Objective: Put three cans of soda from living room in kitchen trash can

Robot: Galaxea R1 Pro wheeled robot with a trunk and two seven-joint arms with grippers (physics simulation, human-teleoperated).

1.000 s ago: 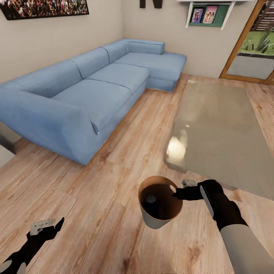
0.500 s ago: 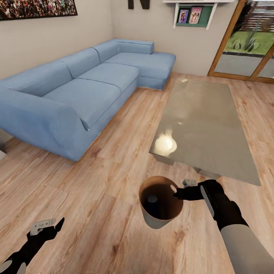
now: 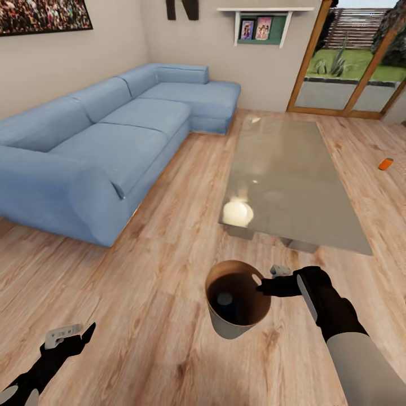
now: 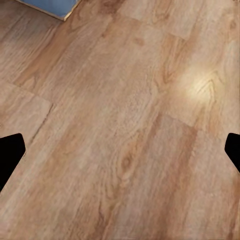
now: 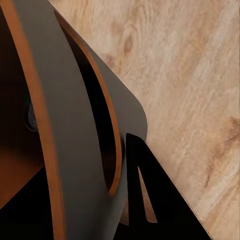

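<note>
Pale plank floor [image 3: 169, 248]; the right gripper [image 3: 263, 287] has its fingers pinched on the rim of the tash can [image 3: 231, 327], held above the boards, a dark can [image 3: 224, 299] inside. Left gripper [image 3: 84, 332] hangs low, fingers spread wide, holding nothing. An orange can [image 3: 385, 164] lies on the floor beyond the low glass table [image 3: 293, 186], opposite the blue sofa [image 3: 113, 141].

We see a blue corner sofa [image 3: 113, 141] along the left wall, its chaise reaching into the far corner. Beside it on the plank floor [image 3: 141, 293] stands a low glass table [image 3: 293, 180]. A shelf [image 3: 264, 25] with framed pictures hangs on the far wall, next to a glazed door [image 3: 349, 62].
</note>
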